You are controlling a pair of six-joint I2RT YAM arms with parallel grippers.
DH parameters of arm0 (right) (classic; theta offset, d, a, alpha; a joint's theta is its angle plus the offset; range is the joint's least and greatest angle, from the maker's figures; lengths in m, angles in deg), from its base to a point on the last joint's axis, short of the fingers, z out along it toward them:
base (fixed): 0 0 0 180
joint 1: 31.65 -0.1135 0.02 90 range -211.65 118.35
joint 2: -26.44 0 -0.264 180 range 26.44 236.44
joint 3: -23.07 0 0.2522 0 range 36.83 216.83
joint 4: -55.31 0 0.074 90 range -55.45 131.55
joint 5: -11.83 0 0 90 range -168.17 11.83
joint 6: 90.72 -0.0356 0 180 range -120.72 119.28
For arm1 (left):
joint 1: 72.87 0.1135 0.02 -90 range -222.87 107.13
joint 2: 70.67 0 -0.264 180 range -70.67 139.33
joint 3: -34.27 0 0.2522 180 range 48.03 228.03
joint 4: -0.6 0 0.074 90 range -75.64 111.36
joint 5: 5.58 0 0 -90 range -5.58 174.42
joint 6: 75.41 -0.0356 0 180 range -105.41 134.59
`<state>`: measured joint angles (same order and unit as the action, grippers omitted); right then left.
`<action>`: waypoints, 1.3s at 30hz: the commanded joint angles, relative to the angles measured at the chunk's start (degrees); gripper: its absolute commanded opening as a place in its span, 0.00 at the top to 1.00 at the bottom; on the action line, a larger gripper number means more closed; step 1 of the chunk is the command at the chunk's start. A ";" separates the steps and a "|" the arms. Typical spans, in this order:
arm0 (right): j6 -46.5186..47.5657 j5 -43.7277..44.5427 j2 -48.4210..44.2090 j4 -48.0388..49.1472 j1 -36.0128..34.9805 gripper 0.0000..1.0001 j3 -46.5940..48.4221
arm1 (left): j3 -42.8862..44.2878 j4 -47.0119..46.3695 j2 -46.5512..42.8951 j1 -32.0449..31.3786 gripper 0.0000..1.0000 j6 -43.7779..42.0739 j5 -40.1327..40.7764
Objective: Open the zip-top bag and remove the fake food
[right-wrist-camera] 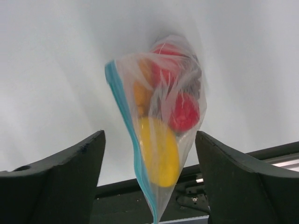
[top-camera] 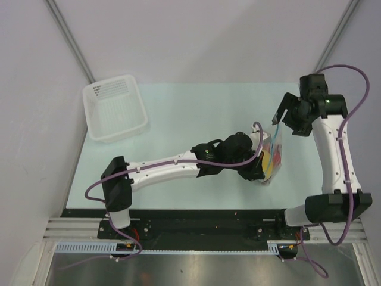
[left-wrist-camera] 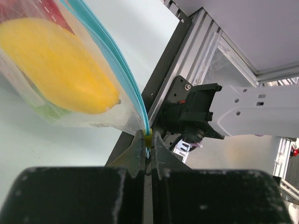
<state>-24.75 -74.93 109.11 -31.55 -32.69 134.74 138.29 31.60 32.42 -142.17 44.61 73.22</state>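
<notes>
The zip-top bag [top-camera: 274,156] hangs off the table between the two arms, its teal zip strip [left-wrist-camera: 112,60] running down to a yellow slider [left-wrist-camera: 148,138]. My left gripper [left-wrist-camera: 148,140] is shut on that slider end of the strip. In the right wrist view the bag [right-wrist-camera: 159,116] holds the fake food: a yellow piece [right-wrist-camera: 159,149], red fruits [right-wrist-camera: 183,112], an orange piece [right-wrist-camera: 140,95] and a dark piece [right-wrist-camera: 194,86]. My right gripper [right-wrist-camera: 149,137] is open, its fingers [right-wrist-camera: 60,182] wide on either side of the bag without touching it. In the top view it [top-camera: 280,116] sits at the bag's far end.
A white perforated basket [top-camera: 115,107] stands at the table's far left. The table's black front rail [top-camera: 196,213] and the right arm's base [left-wrist-camera: 191,112] lie close below the bag.
</notes>
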 commanded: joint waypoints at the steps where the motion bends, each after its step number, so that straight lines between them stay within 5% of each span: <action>1: -1.11 -5.07 -7.16 -1.34 2.09 0.24 -1.75 | 2.82 -0.89 0.01 0.74 1.00 1.18 -2.42; 5: -1.19 -7.11 -11.04 -0.56 2.09 0.49 -7.81 | 2.64 -0.80 -0.26 1.00 1.00 1.27 -2.33; 28: -1.11 -4.04 -13.68 3.32 -3.88 0.55 -14.23 | 0.97 -2.29 -0.87 1.01 1.00 1.88 -2.42; 39: -0.66 -1.58 -14.29 4.37 -3.88 0.69 -17.66 | 1.15 -2.20 -0.87 1.01 1.00 1.80 -2.25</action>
<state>-25.73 -78.55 96.50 -28.80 -36.32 117.91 138.53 31.58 32.48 -141.36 45.71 71.96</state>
